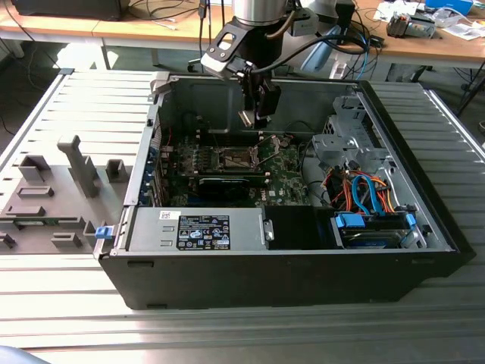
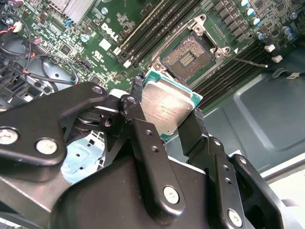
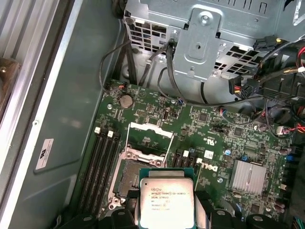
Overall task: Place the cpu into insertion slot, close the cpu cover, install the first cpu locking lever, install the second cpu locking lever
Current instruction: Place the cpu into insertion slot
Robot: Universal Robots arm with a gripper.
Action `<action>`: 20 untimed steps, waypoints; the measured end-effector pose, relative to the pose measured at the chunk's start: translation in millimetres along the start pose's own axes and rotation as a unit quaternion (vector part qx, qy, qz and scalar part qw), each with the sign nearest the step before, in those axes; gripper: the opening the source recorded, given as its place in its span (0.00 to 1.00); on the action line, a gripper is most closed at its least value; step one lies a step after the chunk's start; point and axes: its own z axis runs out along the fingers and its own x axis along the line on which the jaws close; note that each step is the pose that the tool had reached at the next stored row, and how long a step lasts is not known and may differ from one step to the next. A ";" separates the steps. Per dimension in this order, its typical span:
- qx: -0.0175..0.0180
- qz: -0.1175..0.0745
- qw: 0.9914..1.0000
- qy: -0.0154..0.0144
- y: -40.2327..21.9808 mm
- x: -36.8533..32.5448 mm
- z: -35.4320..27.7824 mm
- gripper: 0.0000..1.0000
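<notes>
My gripper (image 1: 251,116) hangs inside the open computer case, shut on the cpu (image 2: 167,107), a thin square chip with a silver-grey top. In both wrist views the black fingers (image 2: 138,119) press its two opposite edges. The insertion slot (image 2: 187,57) lies uncovered on the green board below, a short way off from the chip, its brownish contact field showing. In the first wrist view the cpu (image 3: 166,202) hovers beside the slot (image 3: 127,175), and the cpu cover (image 3: 150,126) stands swung up on the slot's far side. A thin lever wire (image 2: 248,61) sticks out next to the slot.
Long memory slots (image 3: 100,162) flank the slot. A black graphics card (image 1: 227,184) and the power supply (image 1: 197,227) lie toward the case front. The metal drive cage (image 1: 341,144) and coloured cables (image 1: 364,189) crowd the exterior view's right. Grey fixtures (image 1: 53,189) stand outside the case.
</notes>
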 end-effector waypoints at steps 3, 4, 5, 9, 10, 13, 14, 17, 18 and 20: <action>0.000 0.003 1.000 0.000 0.0 0.0 0.0 0.54; 0.000 0.004 1.000 0.000 0.0 0.0 0.0 0.54; 0.000 0.004 1.000 0.000 0.0 0.0 0.0 0.54; 0.000 0.010 1.000 -0.001 0.0 0.0 0.0 0.54; 0.000 0.011 1.000 -0.001 0.0 0.0 0.0 0.54; 0.000 0.013 1.000 -0.001 0.0 0.0 0.0 0.54; 0.000 0.014 1.000 -0.002 0.0 0.0 0.0 0.54; 0.000 0.017 1.000 -0.002 0.0 0.0 0.0 0.54; 0.000 0.018 1.000 -0.002 0.0 0.0 0.0 0.54; 0.001 0.020 1.000 -0.002 0.0 0.0 0.0 0.54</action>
